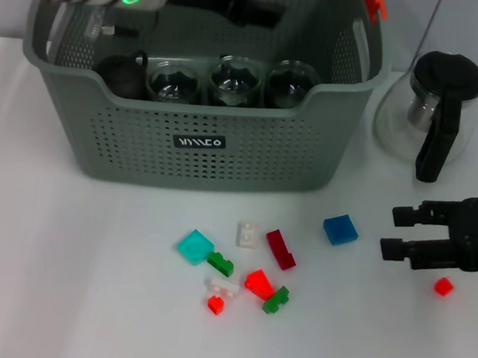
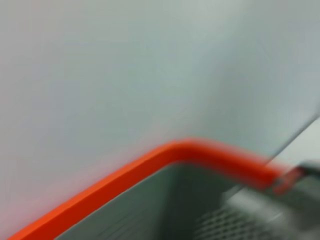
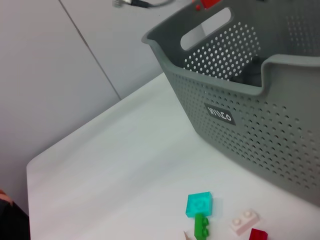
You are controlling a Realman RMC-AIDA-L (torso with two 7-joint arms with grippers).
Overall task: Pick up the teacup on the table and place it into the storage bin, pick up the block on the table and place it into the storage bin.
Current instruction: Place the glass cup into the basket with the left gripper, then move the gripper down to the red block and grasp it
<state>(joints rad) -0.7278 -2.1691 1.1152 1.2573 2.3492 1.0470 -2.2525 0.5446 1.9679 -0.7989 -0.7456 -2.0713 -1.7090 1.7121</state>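
The grey-green storage bin [image 1: 249,159] stands at the back of the white table. Three glass teacups [image 1: 233,80] sit in a row inside it, beside a dark round object [image 1: 122,77]. No teacup shows on the table. Several small blocks lie in front of the bin: a blue block [image 1: 340,229], a cyan one [image 1: 194,246], a dark red one [image 1: 281,249] and others. My left gripper [image 1: 253,13] hangs over the bin's back part. My right gripper [image 1: 389,232] is open and empty, low at the right, between the blue block and a small red block [image 1: 443,286].
A glass pot with a black lid [image 1: 442,105] stands right of the bin. The left wrist view shows the bin's orange rim [image 2: 125,175] and part of its wall. In the right wrist view are the bin [image 3: 250,115], the cyan block [image 3: 199,205] and a green block [image 3: 201,227].
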